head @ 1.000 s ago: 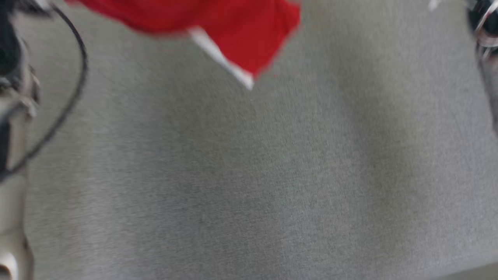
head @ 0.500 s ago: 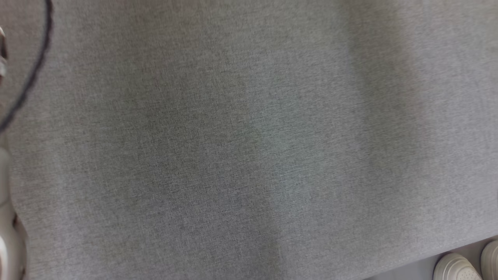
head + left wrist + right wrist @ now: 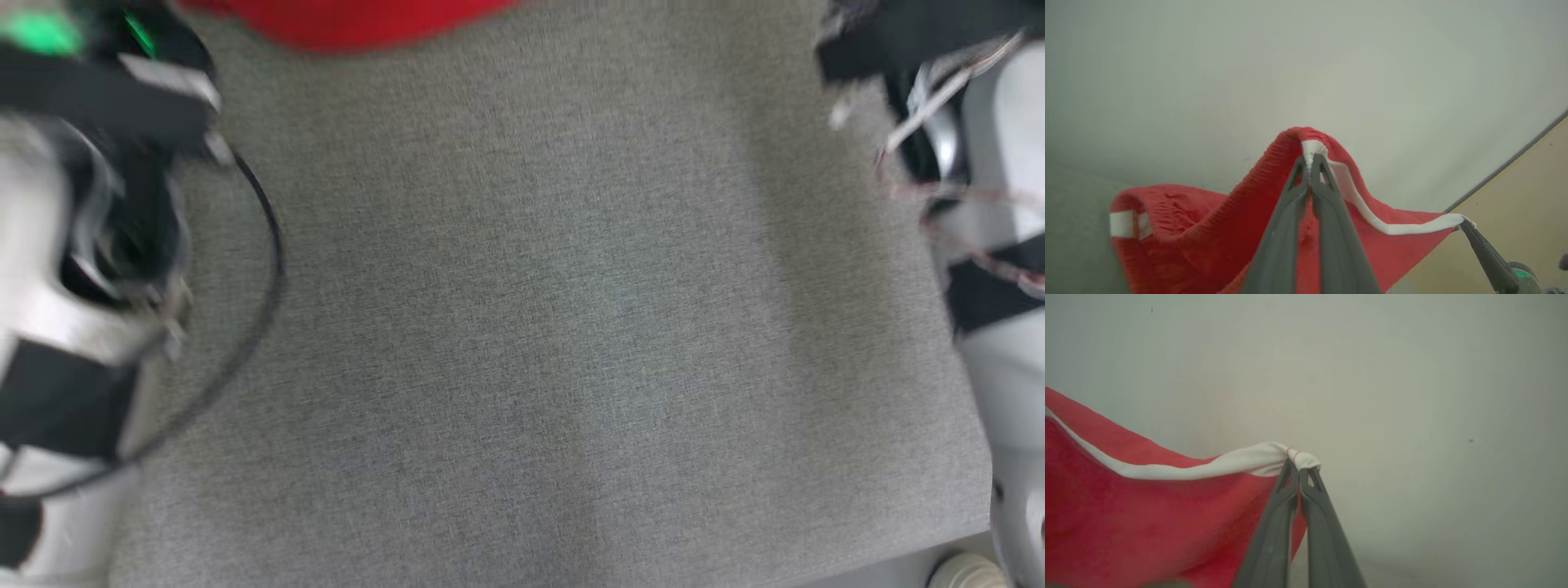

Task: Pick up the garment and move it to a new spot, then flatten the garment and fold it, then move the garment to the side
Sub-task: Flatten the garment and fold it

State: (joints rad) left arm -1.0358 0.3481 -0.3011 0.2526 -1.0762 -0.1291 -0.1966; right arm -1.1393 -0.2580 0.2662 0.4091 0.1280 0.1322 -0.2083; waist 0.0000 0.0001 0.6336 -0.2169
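Camera has swung; left gripper [image 3: 1310, 162] and right gripper [image 3: 1298, 467] are pinched tight on the white trim [image 3: 1396, 227] of the red knit garment [image 3: 1200, 232], mid-carry; next, lay it flat.

Wide grey fabric surface [image 3: 571, 343] open mid-view; black cable loop [image 3: 280, 269] along its left, red garment [image 3: 351, 20] at far edge.

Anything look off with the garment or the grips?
Nothing damaged or out of place. The left gripper and right gripper are each shut on the white trim of the red garment, which sags between them, bunched on one side. Head view is motion-blurred.
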